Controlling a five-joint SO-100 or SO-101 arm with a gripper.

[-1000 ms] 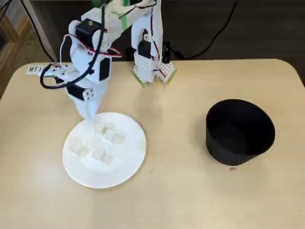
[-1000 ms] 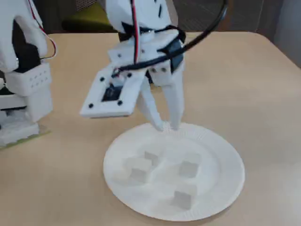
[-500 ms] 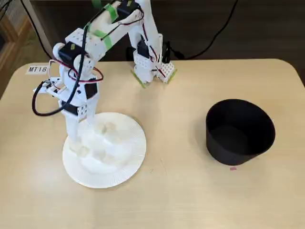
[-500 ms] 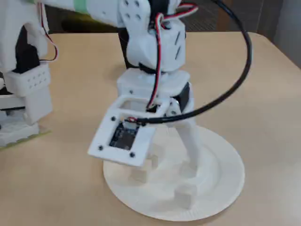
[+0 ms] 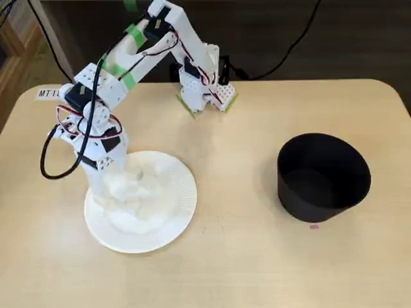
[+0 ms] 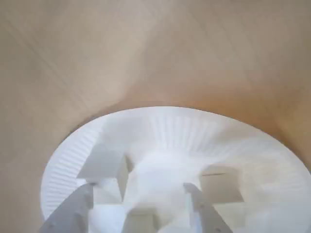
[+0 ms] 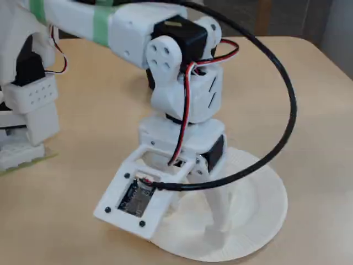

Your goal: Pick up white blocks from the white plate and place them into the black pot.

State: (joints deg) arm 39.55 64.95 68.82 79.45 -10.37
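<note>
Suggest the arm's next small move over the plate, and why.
Probably shut the hand: in the wrist view its open fingers are down on the white plate with a white block between them, and the black pot looks empty.

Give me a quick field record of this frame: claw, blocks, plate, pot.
claw: open, down over the plate, one block between the fingers, not shut on it
white blocks: on the plate; three show in the wrist view, total count unclear
white plate: on the table, left in a fixed view
black pot: right, upright, no block seen inside
</note>
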